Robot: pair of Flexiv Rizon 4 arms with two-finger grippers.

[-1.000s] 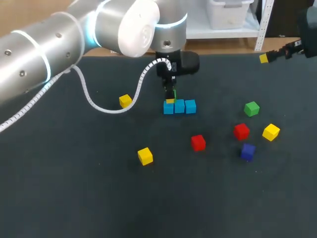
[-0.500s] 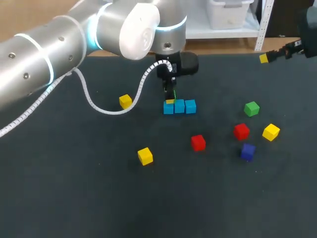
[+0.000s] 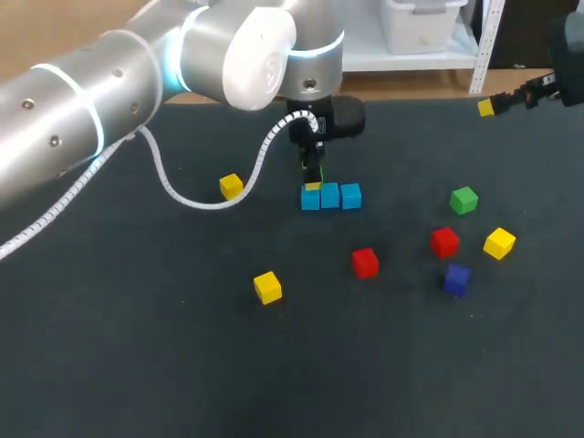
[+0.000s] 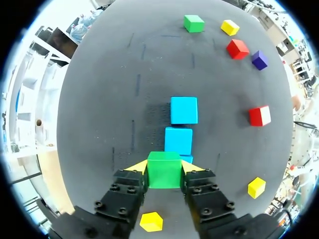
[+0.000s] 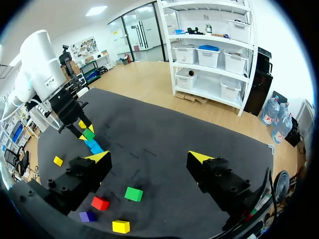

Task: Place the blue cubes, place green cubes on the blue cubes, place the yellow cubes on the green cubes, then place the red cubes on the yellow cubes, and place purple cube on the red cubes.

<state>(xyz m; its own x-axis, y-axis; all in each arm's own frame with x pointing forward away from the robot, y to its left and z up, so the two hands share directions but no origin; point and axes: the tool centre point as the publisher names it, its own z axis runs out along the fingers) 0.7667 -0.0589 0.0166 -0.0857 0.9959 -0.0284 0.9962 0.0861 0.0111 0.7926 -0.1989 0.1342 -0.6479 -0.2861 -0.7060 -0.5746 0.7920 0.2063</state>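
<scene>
Three blue cubes (image 3: pixel 330 195) lie in a row on the dark table. My left gripper (image 3: pixel 313 175) hangs just above the leftmost one, shut on a green cube (image 4: pixel 164 169); in the left wrist view the other two blue cubes (image 4: pixel 183 110) lie ahead of its fingers, and the third is mostly hidden under the held cube. A second green cube (image 3: pixel 464 200) sits to the right, near a red cube (image 3: pixel 444 242), a yellow cube (image 3: pixel 499 243) and the purple cube (image 3: pixel 456 278). My right gripper (image 5: pixel 149 157) is open and empty, high over the table's far right.
Another red cube (image 3: pixel 365 262) lies in front of the blue row. One yellow cube (image 3: pixel 231 186) sits left of the row and another yellow cube (image 3: pixel 267 286) nearer the front. The left arm's white cable (image 3: pixel 210 196) loops down by the yellow cube.
The left arm's upper links have shifted slightly; its gripper stays over the leftmost blue cube with the green cube. The right arm has not moved.
</scene>
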